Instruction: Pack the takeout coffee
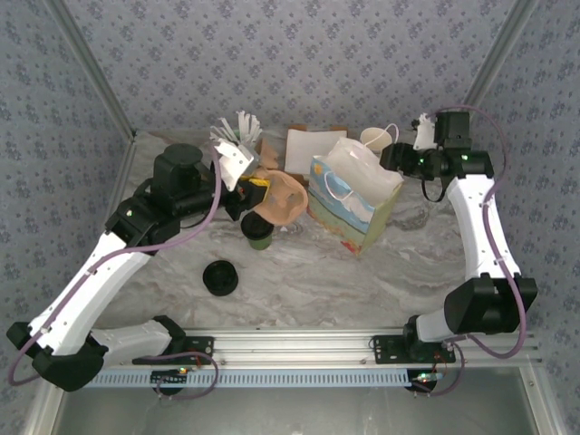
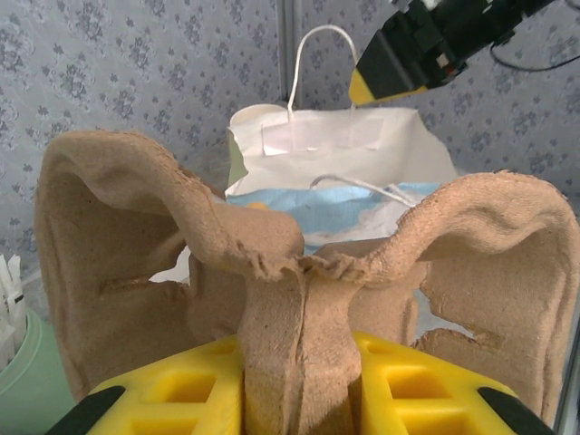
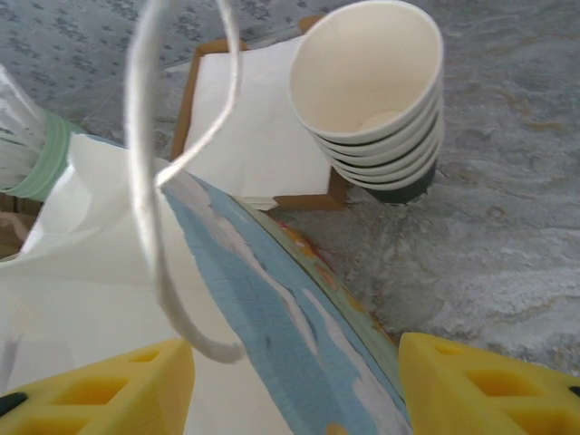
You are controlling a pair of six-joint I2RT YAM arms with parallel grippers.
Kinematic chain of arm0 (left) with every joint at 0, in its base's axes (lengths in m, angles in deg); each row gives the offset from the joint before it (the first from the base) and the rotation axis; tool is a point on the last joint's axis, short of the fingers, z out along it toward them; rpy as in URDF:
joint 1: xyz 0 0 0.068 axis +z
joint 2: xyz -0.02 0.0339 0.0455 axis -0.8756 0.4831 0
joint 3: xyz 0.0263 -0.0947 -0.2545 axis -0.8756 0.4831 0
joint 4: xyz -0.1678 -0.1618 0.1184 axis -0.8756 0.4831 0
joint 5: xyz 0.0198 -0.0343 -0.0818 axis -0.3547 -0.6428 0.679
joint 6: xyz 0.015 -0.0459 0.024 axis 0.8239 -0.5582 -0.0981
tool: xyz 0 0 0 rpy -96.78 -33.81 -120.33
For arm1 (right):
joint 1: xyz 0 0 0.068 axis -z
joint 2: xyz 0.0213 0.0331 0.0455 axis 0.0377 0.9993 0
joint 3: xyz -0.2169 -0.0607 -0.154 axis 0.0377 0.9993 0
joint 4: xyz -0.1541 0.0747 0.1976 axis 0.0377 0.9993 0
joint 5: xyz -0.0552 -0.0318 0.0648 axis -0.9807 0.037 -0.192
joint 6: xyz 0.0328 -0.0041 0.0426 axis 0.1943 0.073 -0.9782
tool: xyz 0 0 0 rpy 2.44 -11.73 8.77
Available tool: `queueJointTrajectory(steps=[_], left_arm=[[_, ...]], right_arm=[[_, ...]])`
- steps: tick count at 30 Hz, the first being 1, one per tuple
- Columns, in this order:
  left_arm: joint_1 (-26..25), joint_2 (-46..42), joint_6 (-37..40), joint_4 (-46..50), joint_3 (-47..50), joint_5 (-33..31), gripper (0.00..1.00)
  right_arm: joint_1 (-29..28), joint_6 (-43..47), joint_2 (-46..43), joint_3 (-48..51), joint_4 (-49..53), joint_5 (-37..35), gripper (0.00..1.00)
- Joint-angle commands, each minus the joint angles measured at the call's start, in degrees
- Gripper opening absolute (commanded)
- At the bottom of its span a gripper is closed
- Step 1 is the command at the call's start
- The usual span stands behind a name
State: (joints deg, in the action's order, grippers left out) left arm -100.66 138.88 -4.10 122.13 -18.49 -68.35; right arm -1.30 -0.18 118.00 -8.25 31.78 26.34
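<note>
A small green cup with a dark top stands on the table under the near edge of a brown pulp cup carrier. My left gripper holds that carrier up. In the left wrist view the left gripper is shut on the carrier's middle ridge. The paper bag stands open just right of the carrier. My right gripper hangs open at the bag's far right rim. In the right wrist view the right gripper straddles the bag's blue printed wall, with the white cord handle ahead of it.
A black round lid-like piece lies alone on the table near the left arm. At the back stand a mint cup with white sticks, a cardboard tray of napkins and a stack of cream cups.
</note>
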Motion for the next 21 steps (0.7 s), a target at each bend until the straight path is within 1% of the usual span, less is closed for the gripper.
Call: queueJointTrajectory(steps=[1, 4, 8, 9, 13, 15, 18, 20, 21], left_arm=[[-0.3, 0.4, -2.3, -1.7, -3.2, 2.2, 0.27], [-0.3, 1.1, -3.2, -1.3, -4.6, 2.7, 0.24], [-0.3, 1.8, -4.4, -1.5, -6.3, 4.2, 0.23], [-0.3, 2.0, -4.8, -1.5, -6.9, 4.5, 0.23], [-0.5, 3.0, -6.0, -0.7, -9.5, 6.6, 0.23], [-0.9, 3.4, -6.8, -0.2, -10.7, 7.4, 0.22], [-1.7, 4.6, -8.2, 1.7, -13.3, 9.1, 0.22], [-2.4, 5.7, -9.1, 3.6, -15.3, 12.1, 0.22], [-2.9, 6.0, -9.6, 4.1, -15.9, 12.3, 0.22]], right_arm=[[-0.3, 2.6, 1.2, -0.6, -2.0, 3.8, 0.61], [-0.6, 3.1, 2.2, -0.5, -2.2, 3.9, 0.57], [-1.3, 3.1, 3.2, 0.0, -1.9, 4.7, 0.50], [-1.7, 3.0, 3.3, 0.2, -2.0, 4.6, 0.47], [-3.8, 2.2, 3.5, 0.8, -1.7, 4.7, 0.32], [-5.3, 1.1, 3.0, 1.1, -1.5, 3.6, 0.26], [-9.1, -1.8, 1.9, 1.4, -1.0, 0.7, 0.20], [-13.2, -4.4, 0.9, 1.8, -0.7, -3.9, 0.19], [-15.0, -6.0, 0.3, 1.9, -0.5, -6.4, 0.19]])
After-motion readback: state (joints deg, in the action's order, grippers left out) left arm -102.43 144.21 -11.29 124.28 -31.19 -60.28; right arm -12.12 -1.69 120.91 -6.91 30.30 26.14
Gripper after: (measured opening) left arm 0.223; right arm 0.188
